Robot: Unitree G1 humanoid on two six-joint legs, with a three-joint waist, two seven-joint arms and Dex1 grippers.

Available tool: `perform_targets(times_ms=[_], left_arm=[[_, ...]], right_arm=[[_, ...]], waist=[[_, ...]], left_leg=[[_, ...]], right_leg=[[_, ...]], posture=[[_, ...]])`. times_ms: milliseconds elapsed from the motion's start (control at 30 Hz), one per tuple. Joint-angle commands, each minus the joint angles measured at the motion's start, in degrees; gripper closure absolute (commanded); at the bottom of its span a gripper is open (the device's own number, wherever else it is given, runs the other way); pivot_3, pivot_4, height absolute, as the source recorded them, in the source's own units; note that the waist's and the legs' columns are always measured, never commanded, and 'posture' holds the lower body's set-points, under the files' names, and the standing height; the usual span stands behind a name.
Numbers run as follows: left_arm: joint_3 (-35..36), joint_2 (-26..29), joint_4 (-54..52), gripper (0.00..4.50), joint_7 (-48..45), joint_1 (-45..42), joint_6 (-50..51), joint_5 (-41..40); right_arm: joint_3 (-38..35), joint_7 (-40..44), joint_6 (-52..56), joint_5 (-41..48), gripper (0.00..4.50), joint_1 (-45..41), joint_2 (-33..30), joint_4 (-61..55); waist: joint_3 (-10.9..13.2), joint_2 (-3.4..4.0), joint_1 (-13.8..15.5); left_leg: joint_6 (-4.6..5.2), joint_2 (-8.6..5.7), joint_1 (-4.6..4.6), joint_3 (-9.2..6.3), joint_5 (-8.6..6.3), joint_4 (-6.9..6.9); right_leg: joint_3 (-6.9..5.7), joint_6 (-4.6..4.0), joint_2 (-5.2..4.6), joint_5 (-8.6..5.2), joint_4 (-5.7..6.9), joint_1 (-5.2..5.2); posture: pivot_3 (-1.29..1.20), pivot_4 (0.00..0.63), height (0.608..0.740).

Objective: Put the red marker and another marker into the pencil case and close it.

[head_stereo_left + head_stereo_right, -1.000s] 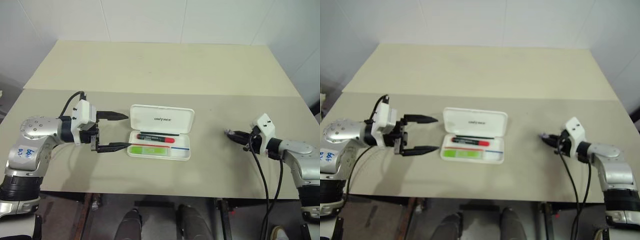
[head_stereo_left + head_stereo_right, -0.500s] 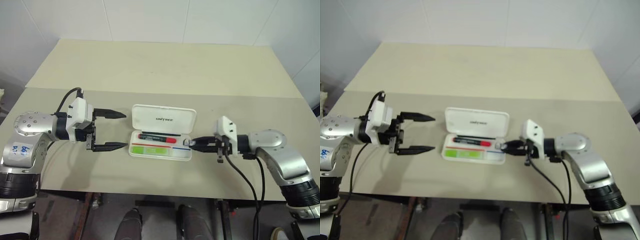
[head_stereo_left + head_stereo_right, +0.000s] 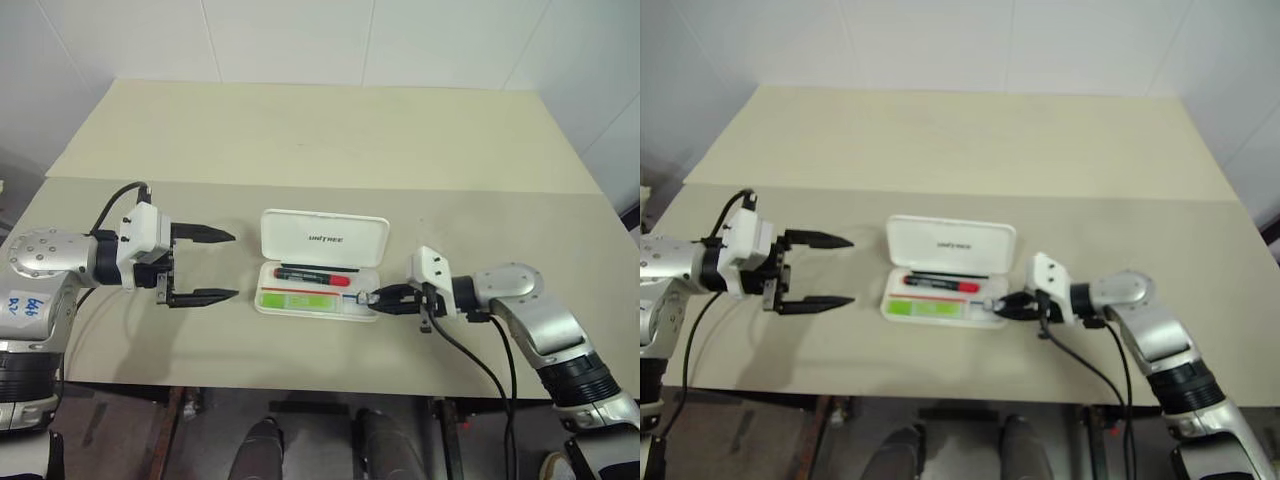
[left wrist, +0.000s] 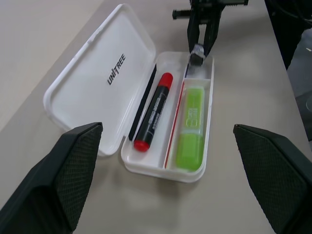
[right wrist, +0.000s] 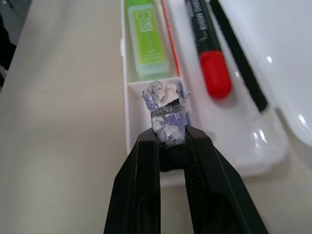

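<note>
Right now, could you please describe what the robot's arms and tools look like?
Both arms are silver metal with black joints and trailing black cables. A white box sits on each wrist. The left tool and right tool have tapered black fingers; the left arm bears a blue handwritten label.

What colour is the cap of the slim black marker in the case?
Black. The red marker shows best in the left wrist view.

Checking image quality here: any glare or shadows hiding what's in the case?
Right wrist view: small glints on the lid of the pencil case, with the red marker and the green marker unobscured. Left wrist view: even light, lid lettering readable. Left eye view: a soft shadow on the table under the left gripper.
</note>
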Motion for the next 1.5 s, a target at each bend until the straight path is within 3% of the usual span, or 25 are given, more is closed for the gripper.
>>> perform_targets(times_ms=[33, 367, 767, 933, 1067, 1333, 1500], left_arm=[[0.8, -0.07, -1.34, 0.0, 0.63, -0.31, -0.18, -0.42], [0.24, -0.75, -1.57, 0.0, 1.29, -0.91, -0.22, -0.22], [-0.42, -1.27, -1.0, 0.0, 1.35, -2.05, -0.31, 0.16], [-0.37, -1.43, -1.16, 0.0, 1.55, -1.64, -0.3, -0.02], [0.03, -1.6, -1.23, 0.0, 2.03, -0.97, 0.1, -0.57], [-0.17, -3.43, 0.54, 0.0, 2.83, -2.15, -0.38, -0.7], [-0.24, -4.37, 2.21, 1.26, 1.61, -2.97, -1.12, -0.95]], right_arm=[[0.13, 0.3, -0.22, -0.3, 4.16, -1.39, 0.44, -0.52], [1.1, 0.9, 0.12, -1.74, 4.16, -2.04, 1.43, 2.08], [-2.92, 1.06, 3.51, 3.39, 0.09, -4.5, 1.55, -3.62], [-10.22, -0.42, 10.25, 11.06, 0.03, -3.56, -1.08, -12.74], [-16.57, -2.68, 12.82, 13.98, 0.03, 2.45, -4.81, -18.74], [-28.45, -5.62, 8.04, 13.96, 0.03, 12.95, -9.11, -19.49], [-30.19, -7.32, 6.66, 13.76, 0.0, 14.41, -9.65, -19.38]], waist=[[0.0, 0.0, 0.06], [0.0, 0.0, 0.07], [0.0, -0.01, 0.03], [0.0, 0.0, 0.15], [-0.03, -0.05, 0.53], [-0.03, -0.05, 0.07], [-0.03, -0.05, 0.09]], left_leg=[[0.0, 0.0, 0.0, 0.0, 0.0, 0.0], [0.0, 0.0, 0.0, 0.0, 0.0, 0.01], [0.0, 0.0, 0.03, -0.01, 0.0, 0.02], [0.0, 0.0, -0.01, -0.02, 0.0, 0.0], [0.0, 0.0, -0.05, -0.04, -0.01, -0.01], [0.01, 0.0, -0.05, -0.01, -0.01, 0.02], [0.01, 0.01, -0.01, 0.01, 0.0, 0.03]], right_leg=[[0.0, 0.0, 0.0, 0.0, 0.01, 0.0], [0.0, 0.0, 0.0, 0.0, 0.01, 0.0], [0.0, 0.0, 0.0, 0.0, 0.09, 0.0], [-0.01, -0.01, 0.0, -0.01, 0.08, -0.03], [-0.02, -0.01, 0.0, -0.02, 0.04, -0.03], [-0.03, 0.0, 0.0, -0.03, 0.0, -0.02], [-0.02, -0.03, 0.0, -0.05, 0.02, -0.02]], posture=[[0.0, 0.15, 0.74], [0.0, 0.15, 0.74], [0.0, 0.15, 0.74], [0.0, 0.15, 0.74], [0.0, 0.15, 0.74], [0.0, 0.15, 0.74], [0.0, 0.15, 0.74]])
